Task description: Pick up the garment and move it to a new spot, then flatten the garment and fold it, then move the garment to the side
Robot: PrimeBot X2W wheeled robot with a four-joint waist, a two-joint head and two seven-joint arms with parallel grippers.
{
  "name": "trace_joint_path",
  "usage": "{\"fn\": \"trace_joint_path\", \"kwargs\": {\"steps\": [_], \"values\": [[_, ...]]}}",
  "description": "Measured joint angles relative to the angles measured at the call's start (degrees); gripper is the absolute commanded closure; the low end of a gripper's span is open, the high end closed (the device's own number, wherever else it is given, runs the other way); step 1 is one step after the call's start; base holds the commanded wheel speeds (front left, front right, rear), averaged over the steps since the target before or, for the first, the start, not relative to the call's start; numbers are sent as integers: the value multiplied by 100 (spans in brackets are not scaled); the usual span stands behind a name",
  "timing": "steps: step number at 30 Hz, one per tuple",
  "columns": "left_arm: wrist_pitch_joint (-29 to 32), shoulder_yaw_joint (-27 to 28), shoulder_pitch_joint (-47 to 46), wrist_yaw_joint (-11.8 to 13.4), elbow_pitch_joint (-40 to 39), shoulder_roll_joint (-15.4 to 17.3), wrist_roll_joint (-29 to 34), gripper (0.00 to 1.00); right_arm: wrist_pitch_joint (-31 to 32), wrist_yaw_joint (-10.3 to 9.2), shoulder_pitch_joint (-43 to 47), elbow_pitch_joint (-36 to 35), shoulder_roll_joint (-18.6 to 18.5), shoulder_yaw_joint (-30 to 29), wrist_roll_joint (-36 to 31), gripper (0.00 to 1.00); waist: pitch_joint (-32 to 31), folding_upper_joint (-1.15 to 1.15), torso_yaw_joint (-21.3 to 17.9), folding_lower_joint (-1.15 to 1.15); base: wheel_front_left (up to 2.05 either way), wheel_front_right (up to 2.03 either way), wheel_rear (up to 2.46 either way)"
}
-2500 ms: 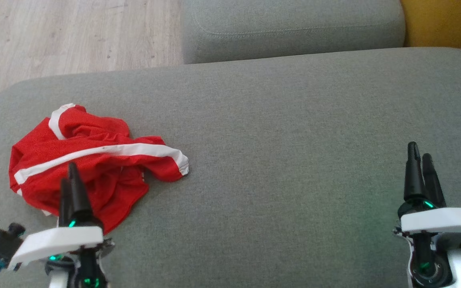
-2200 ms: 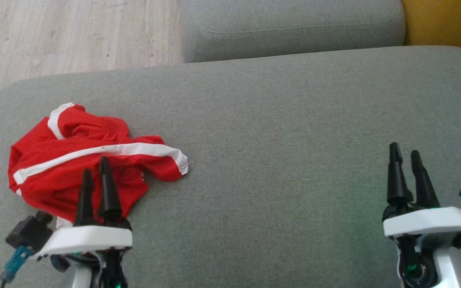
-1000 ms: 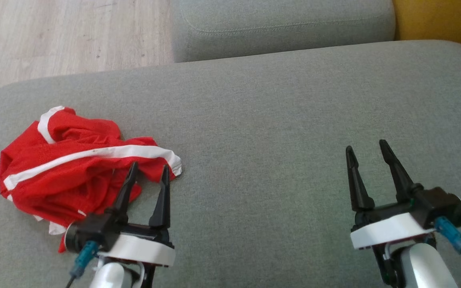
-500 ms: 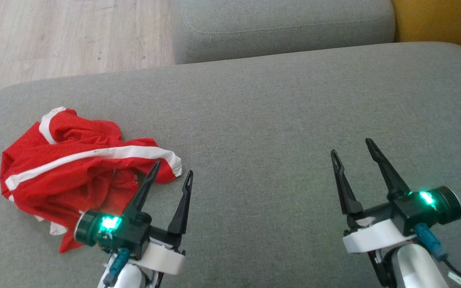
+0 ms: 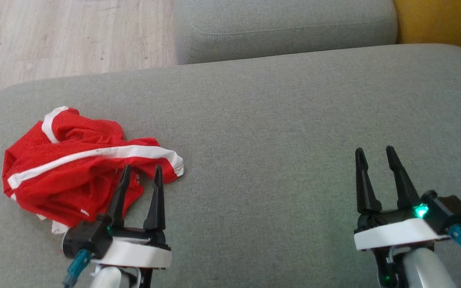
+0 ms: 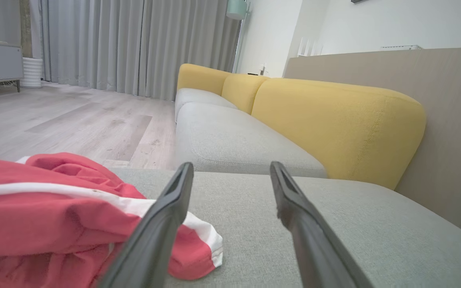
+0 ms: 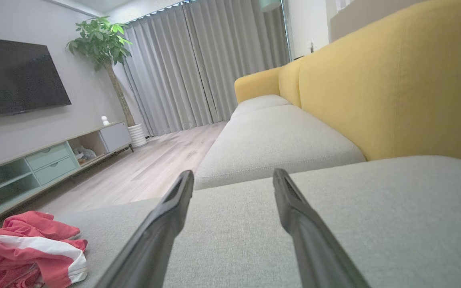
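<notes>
One garment (image 5: 54, 188), two grippers (image 5: 142, 168) (image 5: 375, 149), two cushions (image 5: 278, 120) (image 5: 286, 24)

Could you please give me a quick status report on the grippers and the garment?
Left gripper open at edge of red garment, nothing gripped. Right gripper open over bare cushion. Garment crumpled, not yet lifted. Path unobstructed.

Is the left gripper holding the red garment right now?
No, the left gripper has its jaws open at the edge of the red garment, with no cloth pinched between them.

Living room: sofa (image 7: 374, 80), television (image 7: 14, 76), curtains (image 7: 198, 68).
</notes>
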Motion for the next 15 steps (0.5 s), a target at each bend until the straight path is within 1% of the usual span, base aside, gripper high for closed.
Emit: {"fn": "trace_joint_path", "kwargs": {"steps": [1,4,10,15], "values": [[0,3,10,-47,40,-10,-14,0,0,0,3,146,0,1,250,0,11,0,6,0,0,0,0],[0,3,9,-78,148,-21,-14,0,0,0,2,354,0,24,405,0,18,0,3,0,0,0,0],[0,-18,8,-126,435,-26,-14,0,0,0,-9,692,0,59,408,0,11,0,-11,0,0,0,0],[0,-29,-9,-127,469,-29,-15,0,0,0,-21,771,0,65,399,0,10,0,-17,0,0,0,0]]}}
